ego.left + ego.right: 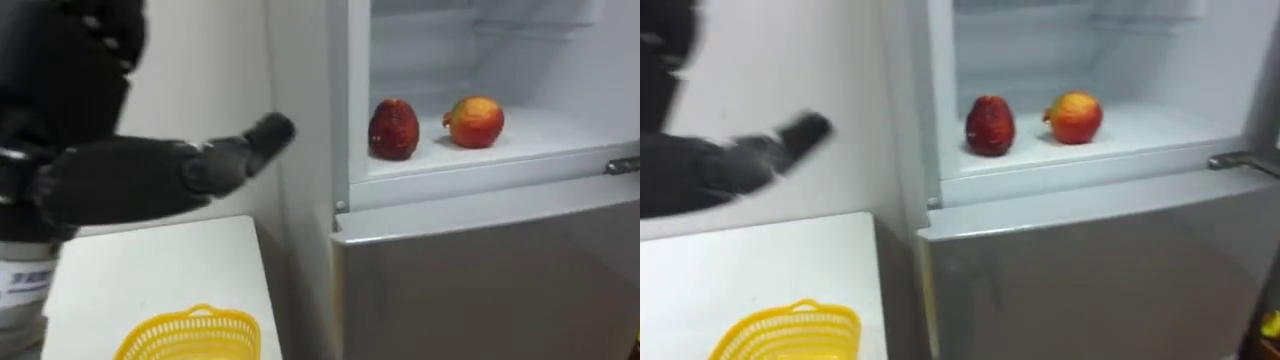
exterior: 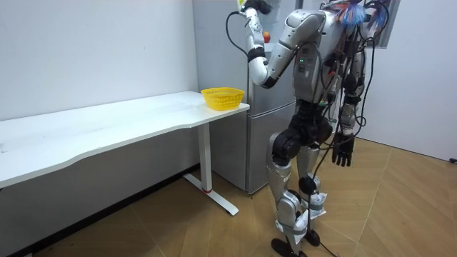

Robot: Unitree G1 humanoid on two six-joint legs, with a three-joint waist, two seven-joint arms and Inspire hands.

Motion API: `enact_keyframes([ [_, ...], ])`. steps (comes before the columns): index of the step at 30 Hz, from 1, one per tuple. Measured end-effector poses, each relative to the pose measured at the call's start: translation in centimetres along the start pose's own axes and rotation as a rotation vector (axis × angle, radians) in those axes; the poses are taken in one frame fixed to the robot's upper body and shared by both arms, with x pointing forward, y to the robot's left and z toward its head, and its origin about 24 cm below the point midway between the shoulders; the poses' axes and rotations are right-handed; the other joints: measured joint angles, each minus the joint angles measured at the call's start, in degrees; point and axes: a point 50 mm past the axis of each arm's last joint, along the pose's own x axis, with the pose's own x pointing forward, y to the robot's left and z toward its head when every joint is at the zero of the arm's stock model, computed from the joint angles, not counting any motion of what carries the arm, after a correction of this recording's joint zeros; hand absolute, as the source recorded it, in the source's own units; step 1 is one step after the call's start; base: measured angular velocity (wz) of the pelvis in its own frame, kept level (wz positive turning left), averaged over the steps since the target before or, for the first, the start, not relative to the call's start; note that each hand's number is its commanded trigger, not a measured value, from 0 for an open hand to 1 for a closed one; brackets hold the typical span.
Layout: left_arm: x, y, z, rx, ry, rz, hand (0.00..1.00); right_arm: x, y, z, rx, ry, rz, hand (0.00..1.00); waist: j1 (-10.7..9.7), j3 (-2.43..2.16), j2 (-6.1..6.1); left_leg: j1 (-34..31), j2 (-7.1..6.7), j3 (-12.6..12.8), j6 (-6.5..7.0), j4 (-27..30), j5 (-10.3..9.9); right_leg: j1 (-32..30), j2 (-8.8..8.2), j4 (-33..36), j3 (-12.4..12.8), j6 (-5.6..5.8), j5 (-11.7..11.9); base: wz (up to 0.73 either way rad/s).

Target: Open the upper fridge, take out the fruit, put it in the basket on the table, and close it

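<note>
Nearest, a yellow basket (image 1: 190, 335) sits on the white surface (image 1: 150, 270), close to its right edge. A narrow dark gap separates that edge from the fridge (image 1: 480, 270). Above the surface, the left hand (image 1: 262, 135) reaches toward the fridge's left side, short of the open upper compartment; I cannot tell how its fingers are set. Farther in, a dark red fruit (image 1: 394, 130) and a red-and-yellow fruit (image 1: 476, 121) stand apart on the white shelf (image 1: 560, 135), with free shelf to their right. The right hand (image 2: 343, 151) hangs relaxed beside the hip.
</note>
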Motion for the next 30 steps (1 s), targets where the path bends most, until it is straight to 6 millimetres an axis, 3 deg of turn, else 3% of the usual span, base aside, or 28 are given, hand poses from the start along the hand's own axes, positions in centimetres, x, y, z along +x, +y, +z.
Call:
enact_keyframes([
  [2, -0.3, 1.3, 0.3, 0.067, -0.015, 0.086, 0.00, 0.0, -0.1, 0.1, 0.012, -0.011, -0.004, 0.00, 0.54, 0.08, 0.64, 0.30, 0.00, -0.64, -0.05, -0.03, 0.02, 0.52, 0.00, -0.06, -0.42, 0.00, 0.00, 0.15],
  [3, -0.4, 2.2, 0.5, 0.110, -0.023, 0.146, 0.00, 0.0, -0.1, 0.0, 0.020, -0.009, -0.006, 0.00, 0.88, 0.44, 0.84, 0.58, 0.03, -1.11, -0.08, -0.03, 0.01, 0.90, -0.03, -0.07, -1.14, 0.00, 0.00, 0.19],
  [9, -2.5, 6.1, 1.5, 0.278, -0.041, 0.403, 0.00, 0.0, 0.2, -0.3, -0.005, 0.002, 0.000, 0.00, 2.04, 0.48, 1.38, 0.80, -0.09, -3.64, -0.35, -0.10, 0.01, 1.83, -0.07, -0.04, -3.00, -0.03, -0.23, 0.18],
  [12, -4.4, 7.6, 0.3, 0.344, 0.066, 0.471, 0.00, 0.0, 0.0, -0.1, -0.013, -0.004, -0.009, 0.00, 3.25, 0.49, 1.52, 0.80, -0.63, -4.62, -0.34, 0.06, 0.03, 2.12, -0.79, -0.06, -4.16, -0.13, -1.03, 0.09],
  [17, -8.5, 10.5, -2.3, 0.445, 0.314, 0.599, 0.00, 0.0, -0.3, 0.6, -0.006, -0.018, -0.045, 0.00, 3.61, 0.54, 1.40, -0.08, -1.05, -6.23, -0.34, 0.84, 0.02, 2.24, -1.58, -0.07, -6.29, -0.36, -1.84, 0.17],
  [20, -12.9, 12.2, -4.5, 0.409, 0.540, 0.729, 0.00, 0.0, -0.5, 0.8, -0.013, -0.013, -0.062, 0.00, 4.39, 0.48, 1.60, -0.04, -1.19, -6.63, -0.37, 1.25, 0.05, 2.13, -1.74, 0.09, -6.64, -0.43, -2.35, 0.06],
  [22, -18.5, 12.9, -6.4, 0.392, 0.795, 0.852, 0.00, 0.0, -0.5, 0.8, -0.018, -0.001, -0.063, 0.00, 4.63, 0.43, 1.66, 0.05, -1.22, -6.85, -0.39, 1.20, 0.06, 2.04, -1.75, 0.07, -6.69, -0.45, -2.45, 0.02],
  [23, -20.0, 12.9, -6.9, 0.388, 0.866, 0.878, 0.00, 0.0, -0.6, 0.9, -0.023, 0.000, -0.064, 0.00, 4.67, 0.41, 1.62, 0.01, -1.24, -6.95, -0.40, 1.19, 0.06, 2.04, -1.77, 0.11, -6.75, -0.45, -2.48, 0.08],
  [24, -23.3, 13.1, -7.9, 0.404, 1.023, 0.913, 0.00, 0.0, -0.6, 1.0, -0.024, 0.003, -0.065, 0.00, 4.73, 0.34, 1.46, 0.00, -1.25, -7.08, -0.42, 1.14, 0.07, 2.15, -1.76, 0.25, -6.86, -0.45, -2.49, 0.06],
  [25, -26.3, 13.0, -8.6, 0.418, 1.171, 0.946, 0.00, 0.0, -0.6, 1.1, -0.023, 0.001, -0.064, 0.00, 4.77, 0.43, 1.29, -0.08, -1.25, -7.17, -0.43, 1.14, 0.08, 2.20, -1.75, 0.22, -7.01, -0.45, -2.49, 0.06],
  [28, -31.8, 12.2, -9.1, 0.419, 1.414, 1.001, 0.00, 0.0, -0.6, 1.2, -0.021, -0.001, -0.056, 0.00, 4.30, 0.49, 0.35, -0.14, -1.33, -7.73, -0.44, 1.10, 0.08, 2.66, -1.82, -0.07, -7.56, -0.45, -2.51, 0.09],
  [30, -36.7, 10.3, -9.2, 0.408, 1.673, 0.962, 0.00, 0.0, -0.6, 1.6, -0.037, -0.003, -0.056, 0.00, 4.37, 0.23, 0.00, -0.05, -1.42, -7.99, -0.39, 1.09, 0.03, 2.86, -1.92, -0.08, -7.61, -0.36, -2.55, 0.08],
])
